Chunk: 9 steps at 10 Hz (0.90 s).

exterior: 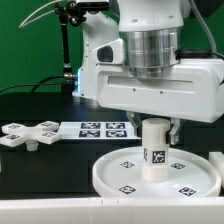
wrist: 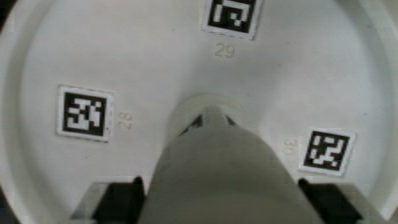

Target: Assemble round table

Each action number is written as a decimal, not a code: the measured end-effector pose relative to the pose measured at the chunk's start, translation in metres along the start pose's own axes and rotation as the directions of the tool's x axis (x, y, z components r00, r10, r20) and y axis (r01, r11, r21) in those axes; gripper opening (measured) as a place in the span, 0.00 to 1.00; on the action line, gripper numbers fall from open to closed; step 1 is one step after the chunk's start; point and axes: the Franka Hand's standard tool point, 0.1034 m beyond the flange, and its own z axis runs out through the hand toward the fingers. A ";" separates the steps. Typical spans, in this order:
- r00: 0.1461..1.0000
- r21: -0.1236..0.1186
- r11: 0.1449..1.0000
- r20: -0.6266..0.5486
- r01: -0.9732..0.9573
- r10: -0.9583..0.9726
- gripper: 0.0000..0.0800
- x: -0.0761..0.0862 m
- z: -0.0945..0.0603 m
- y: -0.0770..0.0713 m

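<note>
Two fingers [wrist: 118,200] of the hand [exterior: 156,127] clamp the short cylinder leg [exterior: 155,158] near its top. It stands upright at the centre of the round disc [exterior: 105,172] on the counter [exterior: 40,180]. The smooth, stiff plastic looks light and probably slippery, so squeezing its upper sides suits it.

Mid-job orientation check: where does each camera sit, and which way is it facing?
Exterior view: off the arm, facing it across the table; sees the leg upright on the disc; arm and end effector show.
Wrist view: on the wrist, looking down the leg onto the disc; only fingers show.
Shared: leg, disc.
</note>
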 end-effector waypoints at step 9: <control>0.611 0.072 0.608 0.165 -0.791 0.775 0.52 0.002 0.000 -0.004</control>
